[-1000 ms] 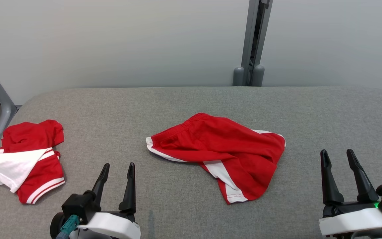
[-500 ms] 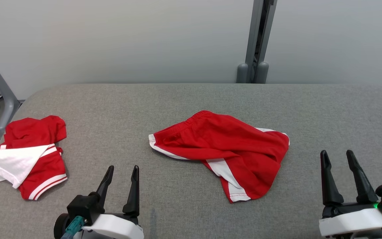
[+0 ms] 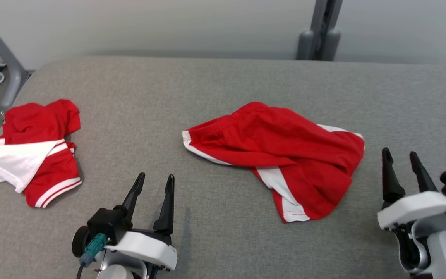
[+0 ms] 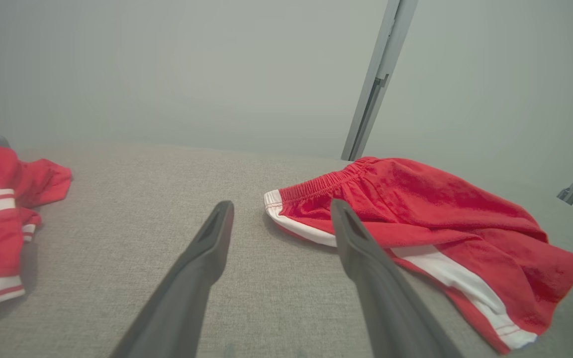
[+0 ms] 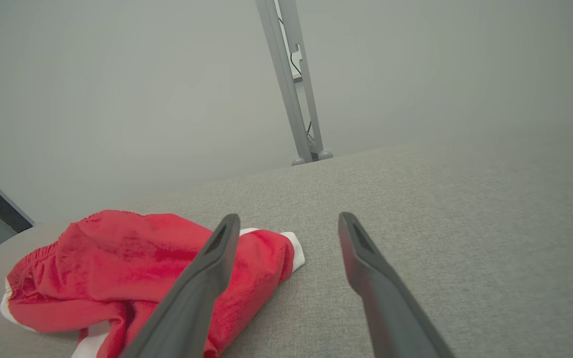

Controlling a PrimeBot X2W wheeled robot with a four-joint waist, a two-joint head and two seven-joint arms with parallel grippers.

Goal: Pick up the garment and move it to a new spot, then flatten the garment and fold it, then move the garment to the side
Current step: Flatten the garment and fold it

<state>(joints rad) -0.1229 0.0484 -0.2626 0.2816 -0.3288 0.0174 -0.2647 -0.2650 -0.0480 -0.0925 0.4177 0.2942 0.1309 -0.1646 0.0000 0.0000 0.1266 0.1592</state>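
The garment is a pair of red shorts with white side stripes, lying crumpled in the middle of the grey padded table. It also appears in the left wrist view as the garment and in the right wrist view as the garment. My left gripper is open near the front edge, to the left of the shorts and apart from them. My right gripper is open just right of the shorts, holding nothing.
A second red and white garment lies bunched at the table's left edge. A grey post stands behind the far edge, and a grey frame leg rises at the far left corner.
The head camera has tilted down, so the whole scene sits higher and larger. Both grippers have edged forward toward the shorts and stay open. The garments have not moved.
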